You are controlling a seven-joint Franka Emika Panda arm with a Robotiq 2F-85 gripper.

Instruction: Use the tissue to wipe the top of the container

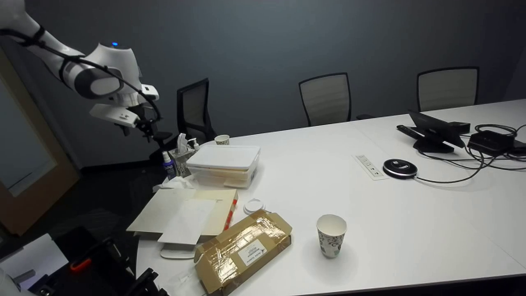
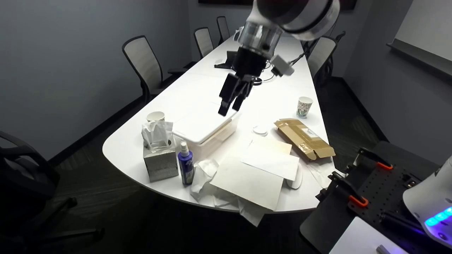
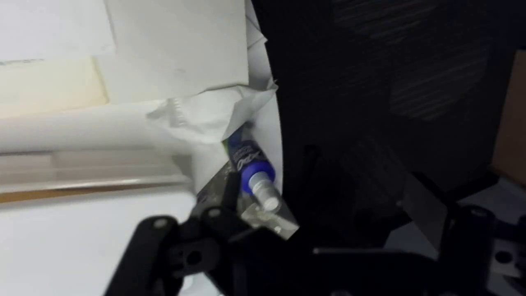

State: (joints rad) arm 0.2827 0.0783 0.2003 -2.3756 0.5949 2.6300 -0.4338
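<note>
The tissue is a white crumpled wad lying between the blue spray bottle and the flat papers in both exterior views. It also shows in the wrist view. The container is a clear shallow box with a flat white lid in both exterior views. Its lid fills the lower left of the wrist view. My gripper is in the air, higher than the container and apart from everything. In the wrist view its fingers are wide apart with nothing between them.
A blue spray bottle and a grey tissue box stand near the table edge beside the container. Flat papers, a brown packet and a paper cup lie or stand nearby. Another cup is behind the container.
</note>
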